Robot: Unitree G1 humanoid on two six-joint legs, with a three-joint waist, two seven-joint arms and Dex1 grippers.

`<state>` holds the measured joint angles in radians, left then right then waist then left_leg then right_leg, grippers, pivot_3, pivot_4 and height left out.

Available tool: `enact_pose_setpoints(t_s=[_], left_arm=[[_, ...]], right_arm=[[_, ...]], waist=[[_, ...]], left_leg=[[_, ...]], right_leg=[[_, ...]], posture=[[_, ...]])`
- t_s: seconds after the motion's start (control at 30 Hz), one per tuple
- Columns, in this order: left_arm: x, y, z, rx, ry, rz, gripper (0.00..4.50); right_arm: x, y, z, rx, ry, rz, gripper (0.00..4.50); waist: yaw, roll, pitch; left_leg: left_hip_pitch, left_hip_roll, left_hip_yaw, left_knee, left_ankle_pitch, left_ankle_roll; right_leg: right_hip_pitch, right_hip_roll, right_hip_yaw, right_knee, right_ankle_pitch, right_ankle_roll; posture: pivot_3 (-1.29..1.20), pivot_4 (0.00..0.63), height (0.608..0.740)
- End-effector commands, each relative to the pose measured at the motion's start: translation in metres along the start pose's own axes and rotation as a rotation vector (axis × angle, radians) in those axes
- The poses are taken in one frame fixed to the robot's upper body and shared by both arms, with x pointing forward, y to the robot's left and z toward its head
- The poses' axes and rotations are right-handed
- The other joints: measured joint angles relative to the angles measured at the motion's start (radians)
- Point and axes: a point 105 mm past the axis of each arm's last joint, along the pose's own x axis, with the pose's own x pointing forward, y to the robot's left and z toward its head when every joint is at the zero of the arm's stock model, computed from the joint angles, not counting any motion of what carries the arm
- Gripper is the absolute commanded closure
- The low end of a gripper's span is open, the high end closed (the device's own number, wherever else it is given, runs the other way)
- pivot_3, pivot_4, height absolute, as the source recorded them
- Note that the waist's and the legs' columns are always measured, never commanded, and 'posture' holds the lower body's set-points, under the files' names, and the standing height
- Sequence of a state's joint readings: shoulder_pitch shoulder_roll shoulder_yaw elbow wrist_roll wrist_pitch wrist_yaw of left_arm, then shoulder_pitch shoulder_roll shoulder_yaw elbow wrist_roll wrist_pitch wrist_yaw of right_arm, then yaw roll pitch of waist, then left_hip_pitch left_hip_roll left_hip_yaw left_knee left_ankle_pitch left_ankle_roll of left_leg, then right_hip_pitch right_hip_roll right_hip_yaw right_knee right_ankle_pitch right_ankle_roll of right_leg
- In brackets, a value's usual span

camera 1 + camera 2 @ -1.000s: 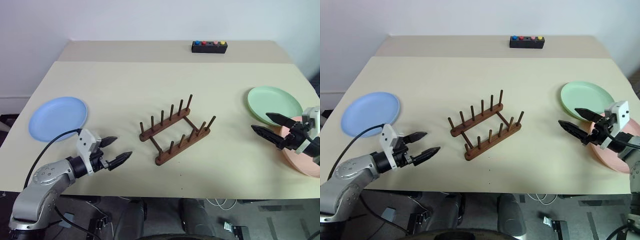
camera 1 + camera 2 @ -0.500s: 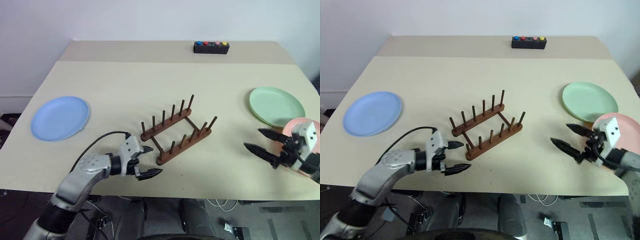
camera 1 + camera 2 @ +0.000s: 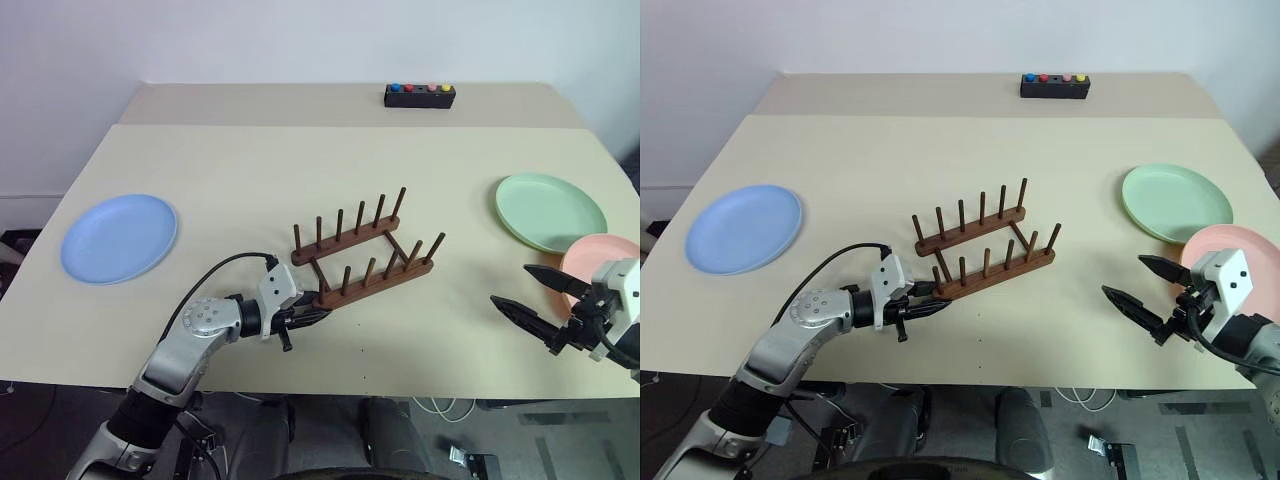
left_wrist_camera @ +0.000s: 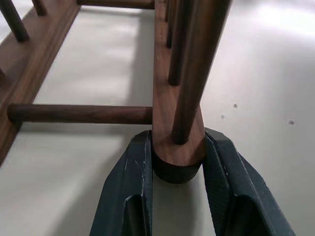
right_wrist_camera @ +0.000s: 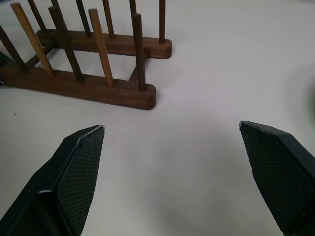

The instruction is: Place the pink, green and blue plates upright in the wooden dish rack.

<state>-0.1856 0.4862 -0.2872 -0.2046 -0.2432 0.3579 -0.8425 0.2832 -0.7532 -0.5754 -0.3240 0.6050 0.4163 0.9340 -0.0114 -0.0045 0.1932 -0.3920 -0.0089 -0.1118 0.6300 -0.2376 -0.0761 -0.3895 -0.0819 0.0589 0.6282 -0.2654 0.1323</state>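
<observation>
Standing dark brown wooden dish rack [image 3: 366,258], upright pegs.

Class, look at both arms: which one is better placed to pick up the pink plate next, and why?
Right. The right gripper is open beside the pink plate, while the left gripper is clamped on the end of the rack.

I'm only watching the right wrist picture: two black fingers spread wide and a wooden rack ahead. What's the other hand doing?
Observer: The left hand is closed on the near rail end of the wooden dish rack.
Operator: Any plates in the rack?
Observer: None. The blue plate lies flat near the table's left edge.
Operator: And the others?
Observer: The green plate and pink plate lie at the right, overlapping, just beyond the open right hand.
</observation>
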Motion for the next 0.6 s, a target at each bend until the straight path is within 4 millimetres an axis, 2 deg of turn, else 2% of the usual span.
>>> enact_pose_setpoints(t_s=[0.03,0.13,0.37,0.6], left_arm=[[-0.002,0.009,-0.011,-0.005,0.046,0.032,3.69],[0.005,0.022,-0.004,0.048,0.036,0.028,3.69],[0.037,0.044,0.033,0.236,-0.025,-0.191,3.69],[0.063,0.054,0.041,0.338,0.012,-0.332,3.69]], right_arm=[[0.002,0.004,0.01,-0.025,-0.034,0.011,0.0],[0.003,0.005,0.008,-0.03,-0.017,0.011,0.0],[0.009,0.007,0.004,-0.021,-0.022,-0.003,0.0],[0.004,0.014,0.001,-0.018,-0.024,-0.037,0.0]], waist=[[0.0,0.0,0.0],[0.003,0.0,0.0],[0.001,-0.002,0.001],[0.0,-0.003,0.002]], left_leg=[[0.0,0.0,0.0,0.0,0.0,0.0],[0.0,0.0,0.0,0.0,0.0,0.0],[-0.003,0.0,0.0,0.0,0.0,0.0],[-0.009,-0.001,-0.002,0.0,0.0,0.001]], right_leg=[[0.0,0.0,0.0,0.0,0.0,0.0],[0.0,0.0,0.0,0.0,-0.001,0.001],[-0.002,0.0,-0.001,0.0,0.001,0.0],[-0.008,0.001,-0.002,0.001,0.002,0.005]], posture=[[0.0,0.15,0.734],[0.0,0.15,0.734],[0.0,0.15,0.734],[0.0,0.15,0.734]])
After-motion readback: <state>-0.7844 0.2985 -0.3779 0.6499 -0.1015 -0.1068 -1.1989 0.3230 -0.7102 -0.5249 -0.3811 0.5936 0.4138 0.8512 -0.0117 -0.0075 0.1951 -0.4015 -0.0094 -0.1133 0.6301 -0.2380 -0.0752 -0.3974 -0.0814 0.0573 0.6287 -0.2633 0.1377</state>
